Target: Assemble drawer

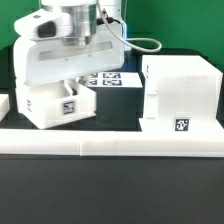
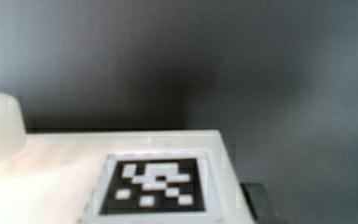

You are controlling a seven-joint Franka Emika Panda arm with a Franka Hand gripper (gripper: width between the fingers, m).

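A small white drawer box [image 1: 52, 108] with a square tag on its front stands at the exterior view's left. My gripper [image 1: 68, 90] is straight above it, its fingers down at the box's top edge. In the wrist view the box's tagged face [image 2: 158, 185] fills the near field, blurred. A dark fingertip [image 2: 258, 198] lies close against its edge; the other finger is hidden. The jaws grip the box. The large hollow white shell [image 1: 180, 90] stands at the exterior view's right, apart from the box.
The marker board [image 1: 110, 78] lies behind, between box and shell. A long low white rail [image 1: 110, 146] runs along the front. Another white piece [image 1: 5, 105] shows at the far left edge. A cable hangs from the arm toward the shell.
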